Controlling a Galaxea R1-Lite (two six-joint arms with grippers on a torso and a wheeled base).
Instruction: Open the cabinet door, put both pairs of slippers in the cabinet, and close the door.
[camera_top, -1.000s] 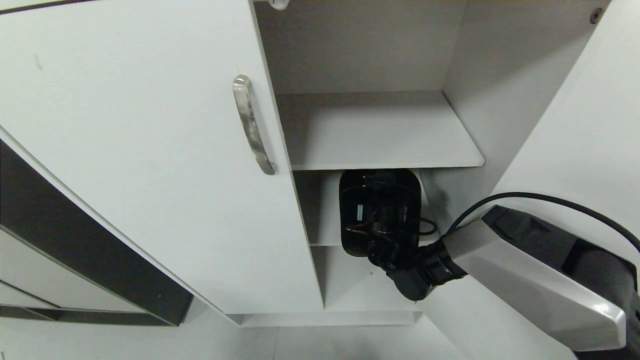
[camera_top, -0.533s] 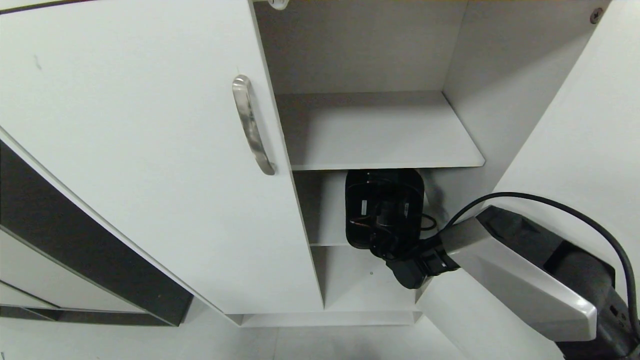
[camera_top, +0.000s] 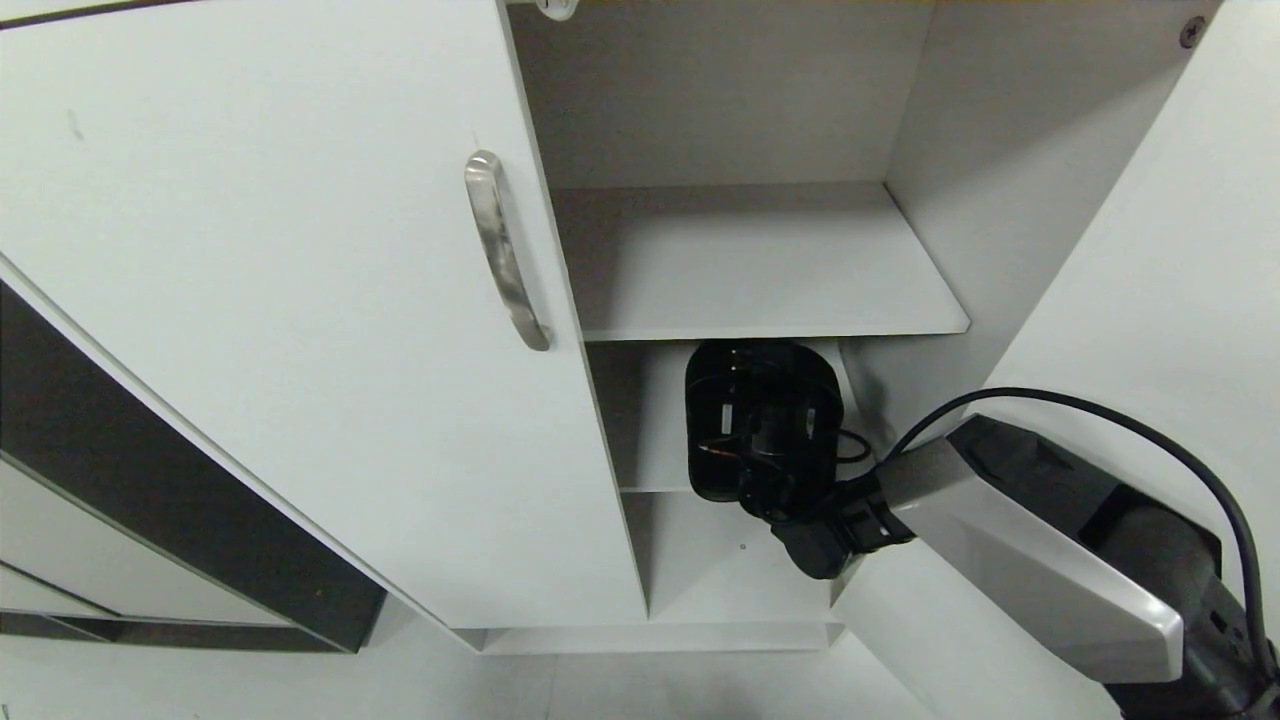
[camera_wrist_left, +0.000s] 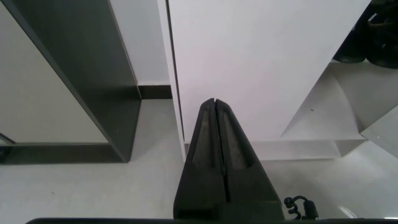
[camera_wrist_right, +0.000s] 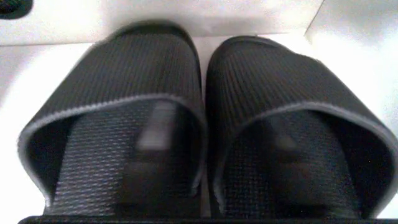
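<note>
As the right arm reaches in from the robot's right, past the open cabinet door (camera_top: 1150, 280), its black cable (camera_top: 1100, 405) loops over the white forearm. The right gripper (camera_top: 768, 470) is down at the middle shelf (camera_top: 650, 440). It's letting go of the pair of black slippers (camera_top: 715, 420): the right wrist view shows a blurred finger (camera_wrist_right: 155, 134) inside each slipper, no longer clamped on the two inner walls where they touch.

The pair sits side by side on that shelf, heels at the front edge and toes running in under the upper shelf (camera_top: 760, 260). A second ago the heels hung further out over the lower compartment (camera_top: 700, 560). The arm drove them in by the half-second mark, and since then there's only a small nudge towards the robot's left, with the arm barely shifting.

Over on the left, the left gripper (camera_wrist_left: 214, 118) hangs low above the floor with its jaws pressed flat together and nothing between them. It points at the bottom of the closed cabinet door (camera_wrist_left: 261, 62), and the slippers peek in beyond that door's edge.

Further back, the closed door carries its curved metal handle (camera_top: 505, 250), unmoved through all three frames.
</note>
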